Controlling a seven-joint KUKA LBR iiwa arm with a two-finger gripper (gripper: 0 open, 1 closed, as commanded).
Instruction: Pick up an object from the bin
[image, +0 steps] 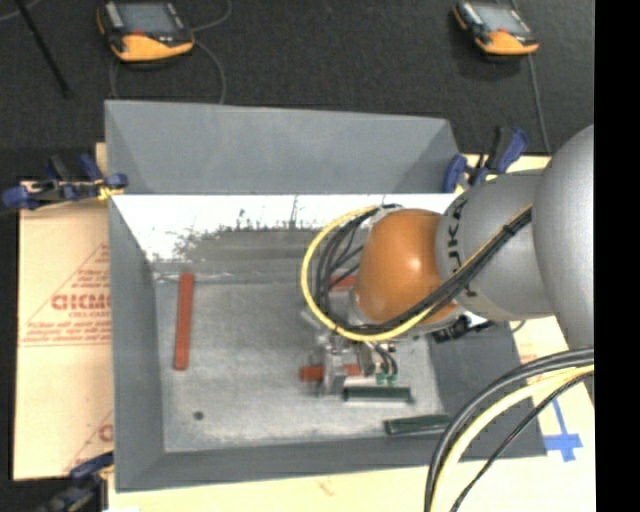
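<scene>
The grey bin has sloping walls all round, and its flat floor lies mostly bare across the left and middle. The one thing there is a long red-orange stick, lying lengthways near the left wall and well apart from the arm. The crowding is at the front right, where the arm, with its orange cover and looped cables, hangs over the floor. The pincer is low by the floor there, near the front wall; I cannot tell whether it is spread or pressed together. Crosswise at it lies a red bar, its ends showing on the left and right. A dark green bar lies just to the pincer's front right, and a second dark green bar rests at the foot of the front wall.
</scene>
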